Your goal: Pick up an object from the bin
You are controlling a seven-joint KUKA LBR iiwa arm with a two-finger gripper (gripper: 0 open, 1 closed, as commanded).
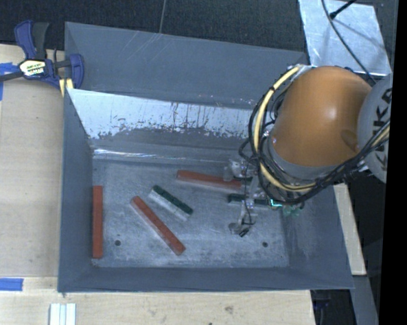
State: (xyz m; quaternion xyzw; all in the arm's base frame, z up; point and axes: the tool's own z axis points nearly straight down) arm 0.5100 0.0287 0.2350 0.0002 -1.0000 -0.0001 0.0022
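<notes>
My gripper [241, 227] hangs low over the right part of the bin floor, its fingertips wide apart with a dark green bar showing between them. Just above and left of it lies a reddish-brown bar [206, 180], stretched left to right, its right end running under the gripper's body. Further left a short dark green stick [173, 199] lies slantwise, beside a pale grey stick [165, 205]. Below those lies a red-brown bar [158, 225] on a diagonal.
A long red bar [98, 221] lies upright along the left wall of the bin floor. The arm's orange dome and cables hang over the bin's right side. Bare floor lies around the gripper and toward the front wall.
</notes>
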